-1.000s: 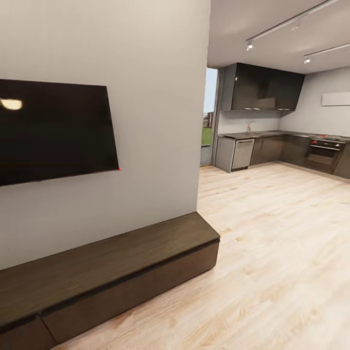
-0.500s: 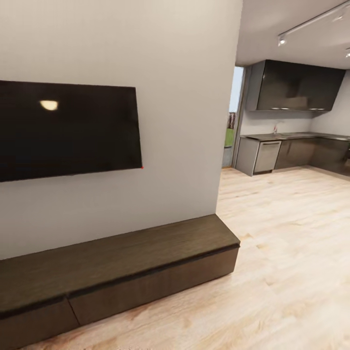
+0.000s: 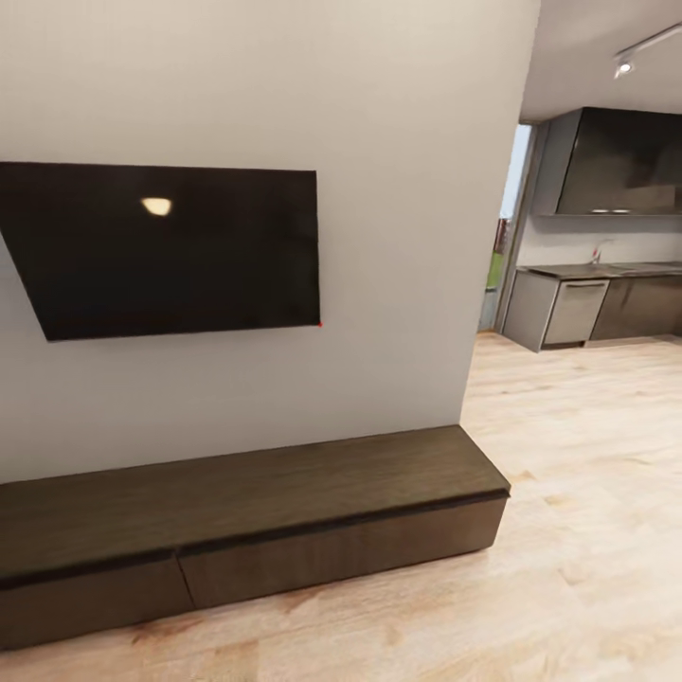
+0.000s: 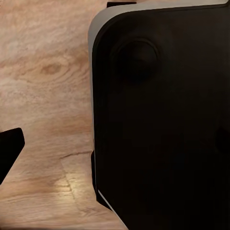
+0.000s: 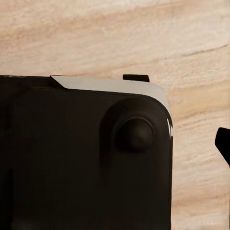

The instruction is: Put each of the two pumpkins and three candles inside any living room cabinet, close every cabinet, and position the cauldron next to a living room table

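The cabinet [image 3: 256,488], a long low dark-brown console, runs along the foot of a grey wall in the head view. Its two wide drawer fronts [image 3: 341,551] sit flush and shut, with a seam between them toward its left part. The pumpkins, candles, cauldron and table are out of view. In the left wrist view a dark fingertip [image 4: 9,149] pokes in over wood floor beside my black, pale-edged base [image 4: 163,120]. The right wrist view has a sliver of dark fingertip [image 5: 224,143] next to the same base [image 5: 81,158]. Neither view lets me judge the jaws.
A black wall-mounted TV [image 3: 170,248] hangs above the cabinet. The wall ends at a corner [image 3: 469,379]; beyond it light wood floor [image 3: 587,474] leads to a kitchen with grey units [image 3: 559,311] and dark upper cupboards [image 3: 625,161].
The camera has turned left: TV, cabinet and wall corner have slid right in the picture, and most of the kitchen has passed off the right edge. Nothing in the room moved.
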You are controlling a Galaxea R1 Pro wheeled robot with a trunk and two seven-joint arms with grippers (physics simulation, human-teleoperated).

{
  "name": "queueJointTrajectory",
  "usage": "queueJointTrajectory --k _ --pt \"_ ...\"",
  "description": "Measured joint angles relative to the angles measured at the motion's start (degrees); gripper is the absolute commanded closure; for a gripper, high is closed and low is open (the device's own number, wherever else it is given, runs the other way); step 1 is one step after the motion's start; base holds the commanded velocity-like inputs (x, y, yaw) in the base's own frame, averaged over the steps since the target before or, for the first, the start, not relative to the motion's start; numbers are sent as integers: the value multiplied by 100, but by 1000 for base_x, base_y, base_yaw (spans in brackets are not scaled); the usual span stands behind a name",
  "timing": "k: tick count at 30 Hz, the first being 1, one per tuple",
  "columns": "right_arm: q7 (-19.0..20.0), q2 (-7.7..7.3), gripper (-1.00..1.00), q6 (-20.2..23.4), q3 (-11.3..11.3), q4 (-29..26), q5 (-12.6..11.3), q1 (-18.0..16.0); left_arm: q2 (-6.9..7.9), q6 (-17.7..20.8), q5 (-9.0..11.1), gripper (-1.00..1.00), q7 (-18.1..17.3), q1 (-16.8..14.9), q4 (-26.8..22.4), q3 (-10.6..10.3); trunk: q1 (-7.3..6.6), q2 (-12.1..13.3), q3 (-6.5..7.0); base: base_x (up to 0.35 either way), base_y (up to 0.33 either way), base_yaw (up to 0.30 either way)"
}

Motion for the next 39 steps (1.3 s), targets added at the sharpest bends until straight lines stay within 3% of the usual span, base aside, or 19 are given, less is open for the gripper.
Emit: queueJointTrajectory --k 20,25,39 --pt "-2 -9 -100 20 0 -9 -23 2 0 -1 15 -100 -7 0 0 18 0 0 0 0 0 263" --pt "32 -15 -100 38 1 -8 -15 3 -49 2 16 -100 -12 0 0 31 0 0 0 0 0 42" --pt "71 -14 -100 42 9 -8 -8 2 43 6 -13 -100 -71 -8 -9 4 0 0 5 3 70 -113"
